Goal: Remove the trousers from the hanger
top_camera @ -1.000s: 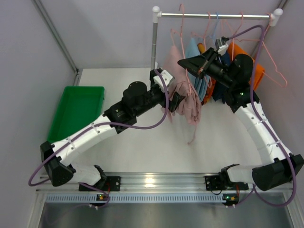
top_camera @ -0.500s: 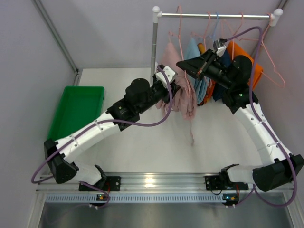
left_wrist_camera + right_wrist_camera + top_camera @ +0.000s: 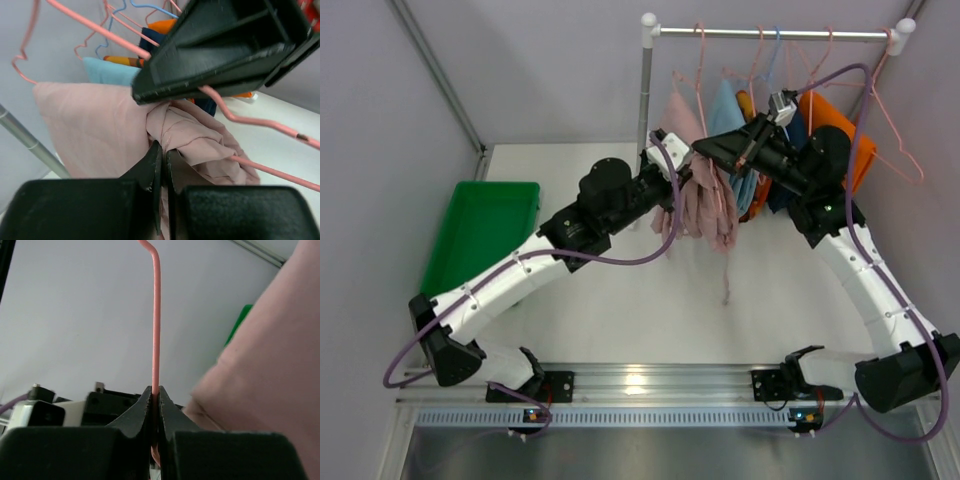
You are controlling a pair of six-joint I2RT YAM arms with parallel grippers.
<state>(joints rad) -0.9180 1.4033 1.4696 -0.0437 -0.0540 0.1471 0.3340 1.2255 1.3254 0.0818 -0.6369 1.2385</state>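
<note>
Left gripper [image 3: 161,152]: spread wide a second before, now pressed together on a fold of the dusty pink trousers [image 3: 95,125]. How much cloth lay between the pads was hard to see. The trousers hung over the pink hanger [image 3: 156,315], just ahead of those fingers, and were drawn in closer than earlier. Right gripper [image 3: 155,390]: unchanged, pinching the hanger wire directly above the left fingertips. Light blue trousers [image 3: 107,70] hung beyond the pink pair.
</note>
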